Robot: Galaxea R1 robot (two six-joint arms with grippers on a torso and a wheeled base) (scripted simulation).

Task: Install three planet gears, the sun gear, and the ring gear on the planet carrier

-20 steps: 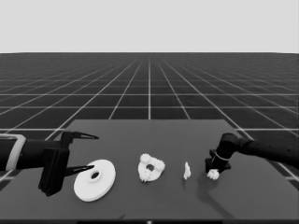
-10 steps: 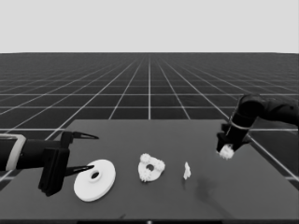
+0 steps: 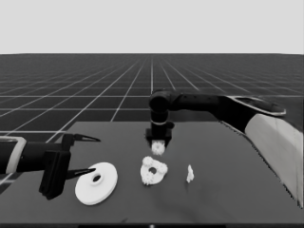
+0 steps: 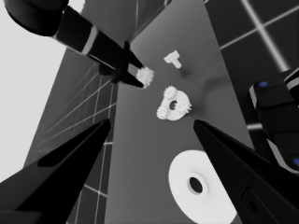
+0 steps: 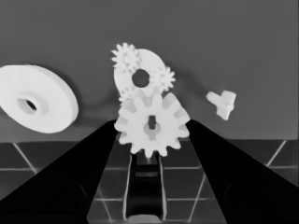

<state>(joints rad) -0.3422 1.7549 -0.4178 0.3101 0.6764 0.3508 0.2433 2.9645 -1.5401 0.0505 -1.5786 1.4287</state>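
My right gripper [image 3: 158,144] reaches in over the middle of the table, shut on a small toothed gear [image 3: 158,149] [image 5: 152,126]. The gear hangs just above the far side of the smaller round part [image 3: 153,172] [image 5: 148,60], apart from it. Three toothed gears [image 5: 125,56] sit around that part's centre hole. The larger round part [image 3: 97,183] lies flat to the left. Beside it my left gripper [image 3: 90,155] waits open and holds nothing. The thin white piece [image 3: 190,174] lies to the right.
The right arm's pale grey part [image 3: 275,147] fills the lower right of the head view. Dark machinery with blue lights [image 4: 275,121] shows at the edge of the left wrist view. The table's front edge [image 3: 152,223] runs close below the parts.
The right gripper lifted the gear from the table's right side and carried it left to just above the smaller round part. The left arm stayed put.
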